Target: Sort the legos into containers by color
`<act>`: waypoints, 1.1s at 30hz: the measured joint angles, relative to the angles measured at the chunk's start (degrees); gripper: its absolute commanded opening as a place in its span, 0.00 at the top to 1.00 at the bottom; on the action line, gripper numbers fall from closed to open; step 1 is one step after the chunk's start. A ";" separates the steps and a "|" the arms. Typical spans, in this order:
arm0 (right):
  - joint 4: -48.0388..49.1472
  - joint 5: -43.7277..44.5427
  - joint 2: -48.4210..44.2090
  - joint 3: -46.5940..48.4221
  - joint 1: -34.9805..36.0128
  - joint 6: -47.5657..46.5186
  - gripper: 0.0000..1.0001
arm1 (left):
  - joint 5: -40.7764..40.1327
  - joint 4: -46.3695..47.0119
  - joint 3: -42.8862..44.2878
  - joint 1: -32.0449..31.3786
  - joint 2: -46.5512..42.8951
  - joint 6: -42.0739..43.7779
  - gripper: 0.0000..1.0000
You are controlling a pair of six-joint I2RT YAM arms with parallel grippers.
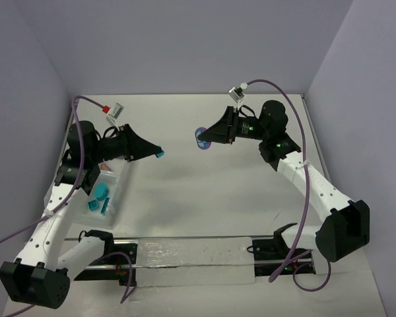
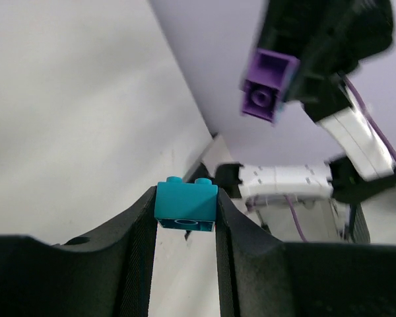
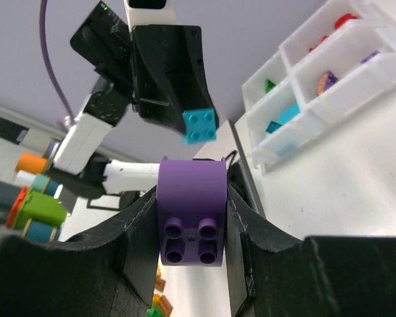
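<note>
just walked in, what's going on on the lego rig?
Lego colour sort, mid-run. The left arm has its jaws shut on a cyan brick; the right arm has its jaws shut on a purple brick. Both bricks are up in the air, facing each other with a gap between. The divided tray sits by the left arm, with some cyan pieces in it.

Cyan brick [image 2: 185, 203] pinched in left pincer [image 2: 185, 218]; purple brick [image 3: 191, 198] in right pincer [image 3: 191, 221]; clear tray [image 3: 356, 82] holds cyan pieces [image 1: 100, 193].
</note>
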 measured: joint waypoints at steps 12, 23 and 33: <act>-16.55 7.26 -0.70 0.42 0.00 -11.41 1.00 | -53.27 -45.28 2.01 7.14 -2.89 -6.35 1.00; -19.87 7.86 -0.72 0.40 0.00 -14.97 1.00 | -71.77 -53.93 -0.37 7.50 1.02 -17.25 0.94; -24.41 10.09 0.05 1.54 1.87 -17.72 1.00 | -72.35 -51.65 -4.11 8.40 5.72 -19.53 0.15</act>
